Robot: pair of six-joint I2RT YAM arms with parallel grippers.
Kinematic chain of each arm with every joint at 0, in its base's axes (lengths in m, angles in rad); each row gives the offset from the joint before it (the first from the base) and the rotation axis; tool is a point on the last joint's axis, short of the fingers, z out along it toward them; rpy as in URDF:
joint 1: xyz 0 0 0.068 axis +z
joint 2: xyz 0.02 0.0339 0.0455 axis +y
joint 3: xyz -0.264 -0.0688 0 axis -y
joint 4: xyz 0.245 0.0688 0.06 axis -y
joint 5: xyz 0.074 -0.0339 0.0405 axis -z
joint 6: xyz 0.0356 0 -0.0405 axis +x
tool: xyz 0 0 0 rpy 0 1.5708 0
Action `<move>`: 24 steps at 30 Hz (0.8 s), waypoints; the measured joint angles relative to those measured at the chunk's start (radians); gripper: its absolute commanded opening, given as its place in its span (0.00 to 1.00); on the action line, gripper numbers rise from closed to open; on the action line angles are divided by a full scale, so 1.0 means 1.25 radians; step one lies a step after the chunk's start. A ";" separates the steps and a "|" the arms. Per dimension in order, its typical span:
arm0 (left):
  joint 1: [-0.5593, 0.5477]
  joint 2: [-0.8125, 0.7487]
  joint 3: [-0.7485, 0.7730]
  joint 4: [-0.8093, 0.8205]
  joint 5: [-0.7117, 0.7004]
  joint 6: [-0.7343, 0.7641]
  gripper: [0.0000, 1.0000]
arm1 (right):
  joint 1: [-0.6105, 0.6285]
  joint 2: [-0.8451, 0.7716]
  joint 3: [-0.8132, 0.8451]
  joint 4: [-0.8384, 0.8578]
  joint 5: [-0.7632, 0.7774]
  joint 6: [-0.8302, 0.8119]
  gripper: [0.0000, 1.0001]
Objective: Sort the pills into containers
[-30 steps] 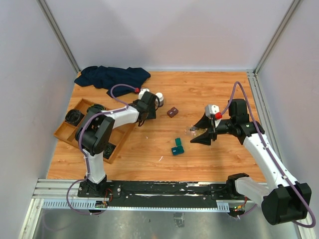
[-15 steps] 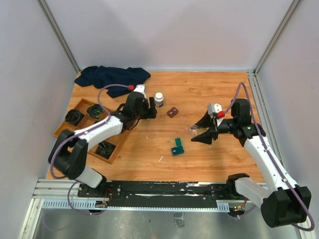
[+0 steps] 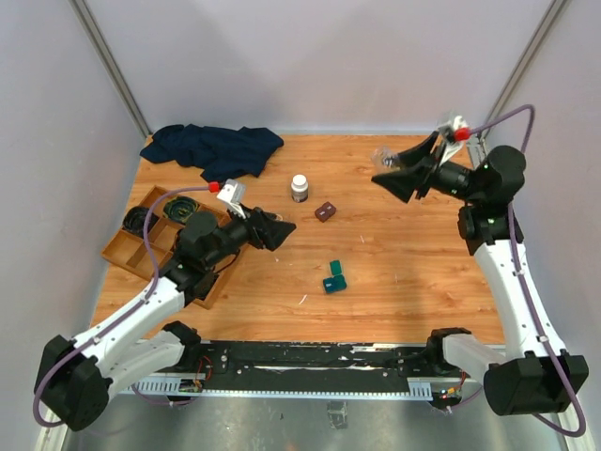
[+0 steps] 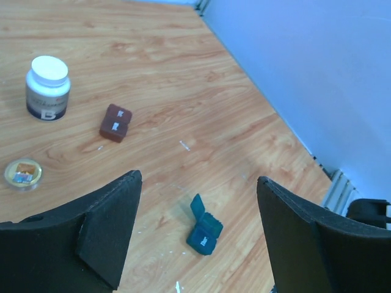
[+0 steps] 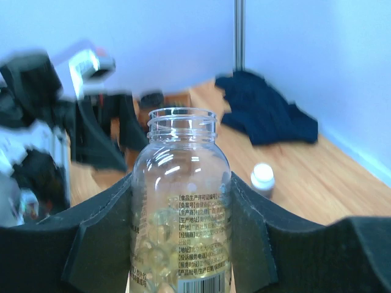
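Note:
A small teal hinged case (image 3: 333,277) lies open on the table's middle; in the left wrist view it (image 4: 204,227) sits below and between my fingers. A small brown case (image 3: 325,211) lies closed behind it, also in the left wrist view (image 4: 116,122). My left gripper (image 3: 280,228) is open and empty, held above the table to the left of the cases. My right gripper (image 3: 402,169) is raised at the back right, shut on a clear uncapped bottle (image 5: 180,207) holding yellowish pills. The bottle stands upright between the pads.
A white-capped pill bottle (image 3: 300,188) stands behind the brown case. A small round lid (image 4: 23,173) lies near it. A wooden compartment tray (image 3: 127,246) sits at the left edge. A dark cloth (image 3: 211,146) lies at the back left.
My right arm has lifted the clear bottle from near the table's middle up to the back right. My left arm has risen from beside the white-capped bottle.

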 measured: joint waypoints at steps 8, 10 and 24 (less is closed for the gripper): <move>0.000 -0.106 -0.063 0.034 0.043 -0.034 0.82 | -0.024 0.044 -0.038 0.760 0.026 0.611 0.01; 0.000 -0.110 -0.070 0.042 0.052 -0.042 0.81 | -0.103 0.036 -0.012 0.821 0.068 0.662 0.01; 0.000 -0.079 -0.070 0.060 0.119 -0.058 0.82 | -0.246 0.050 0.066 1.014 0.201 0.847 0.01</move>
